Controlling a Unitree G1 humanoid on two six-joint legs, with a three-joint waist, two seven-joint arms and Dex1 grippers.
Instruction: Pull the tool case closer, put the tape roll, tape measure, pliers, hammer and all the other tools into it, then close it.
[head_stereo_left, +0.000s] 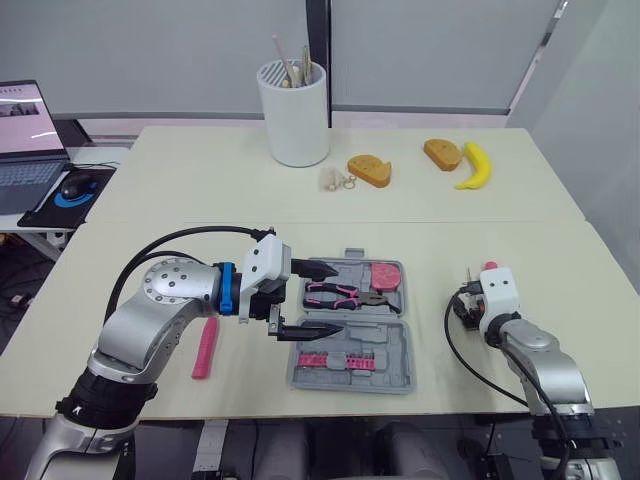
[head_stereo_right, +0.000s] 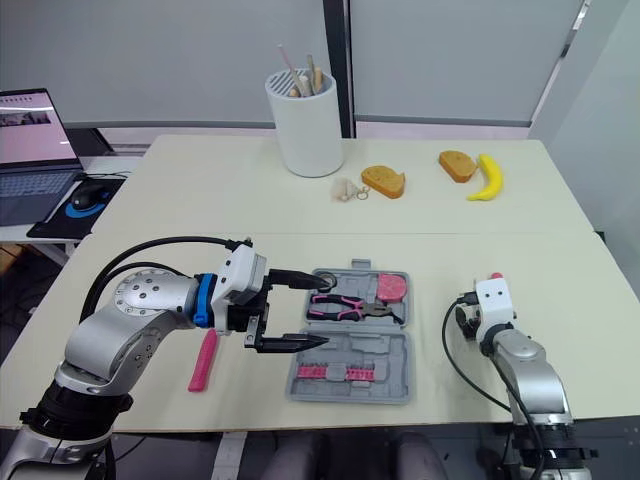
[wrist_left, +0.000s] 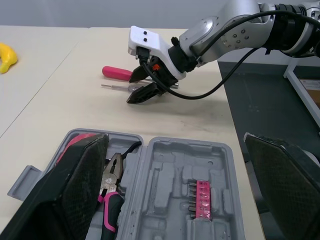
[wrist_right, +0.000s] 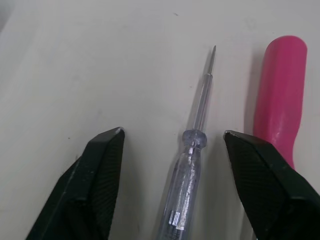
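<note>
Between fingers (wrist_right: 95, 175) of right hand (wrist_right: 173, 133), wide open, empty | clear screwdriver (wrist_right: 192, 150) lengthwise | tip away from wrist

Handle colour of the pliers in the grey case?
Pliers handles: pink with black, clearest in left eye view.

Bright, diffuse light falls evenly from above. Shadows on the table (head_stereo_left: 480, 240) are soft and pale, lying close beneath the white cup (head_stereo_left: 294, 112) at upper centre.
</note>
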